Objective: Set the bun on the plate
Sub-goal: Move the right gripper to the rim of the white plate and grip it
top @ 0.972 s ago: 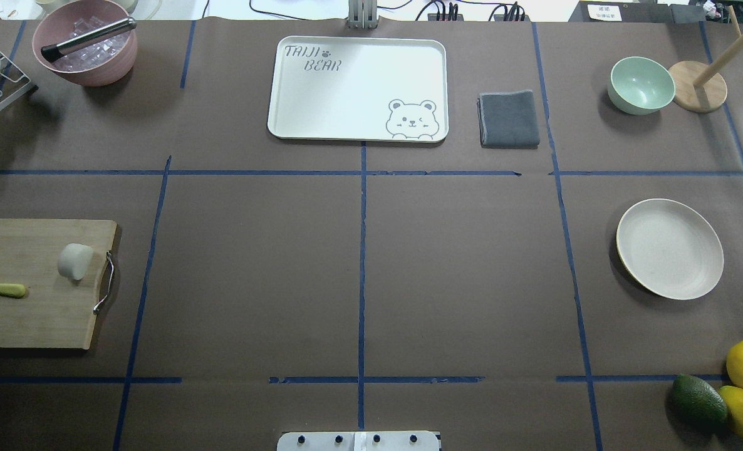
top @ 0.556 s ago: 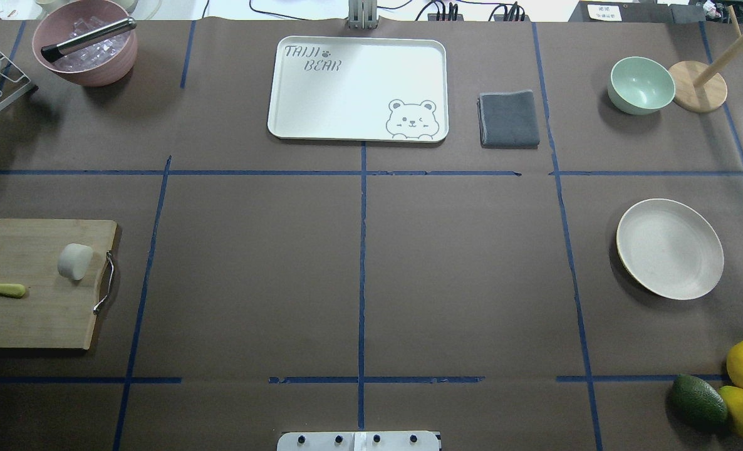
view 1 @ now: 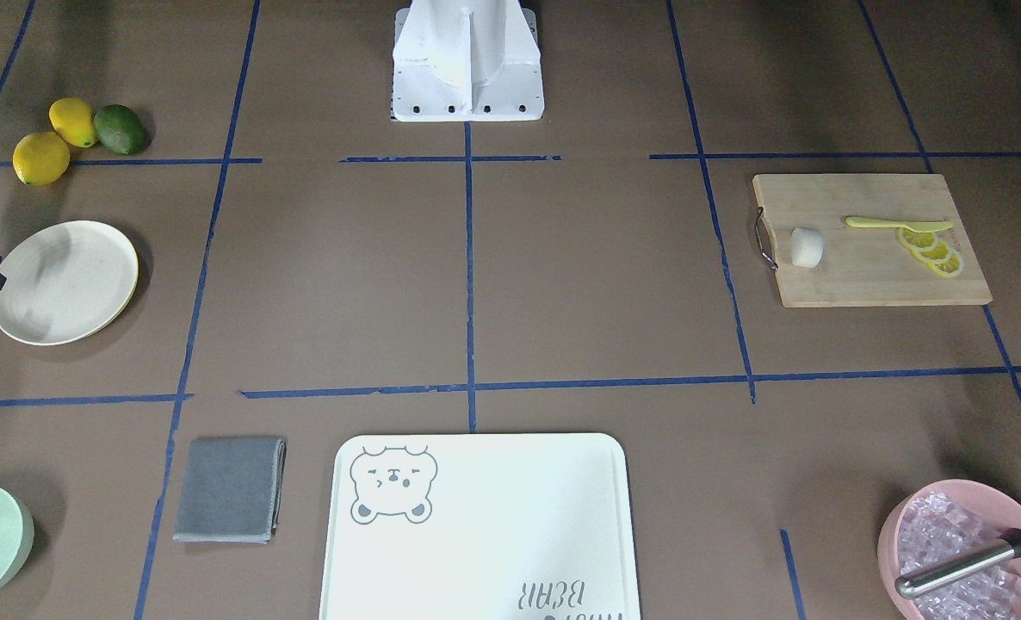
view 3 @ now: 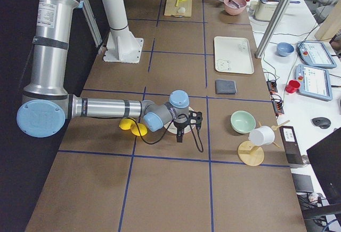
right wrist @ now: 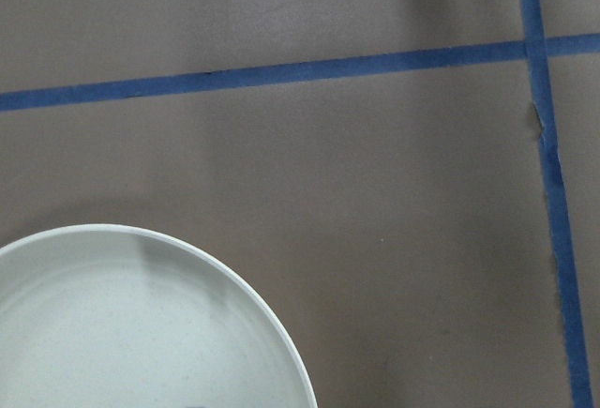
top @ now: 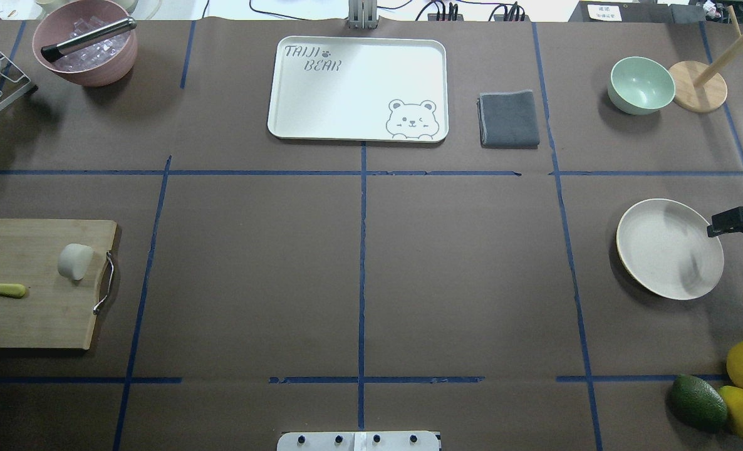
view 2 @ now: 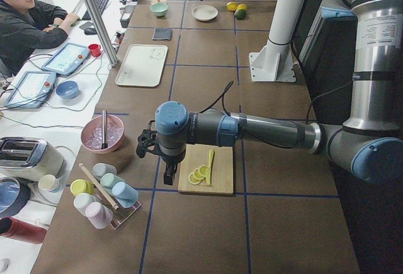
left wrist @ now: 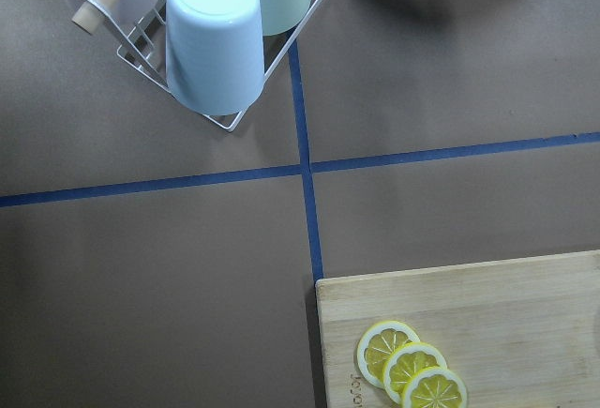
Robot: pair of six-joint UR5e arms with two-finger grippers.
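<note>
On the brown blue-taped table (top: 252,263), bun (top: 74,260) and plate (top: 659,250) well apart; desk (view 2: 56,110) alongside

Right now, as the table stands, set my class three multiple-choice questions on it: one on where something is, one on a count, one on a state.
1. Where does the bun lie?
A. in the green bowl
B. on the wooden board
C. on the white tray

2. How many lemon slices are on the board?
A. one
B. five
C. three

3. What state is the plate in?
A. empty
B. holding the bun
C. upside down

Answers:
1 B: the bun sits on the board, far across the table from the plate.
2 C: the left wrist view shows three overlapping slices.
3 A: the plate is rim up and its inside is bare, with only a shadow on it.
</note>
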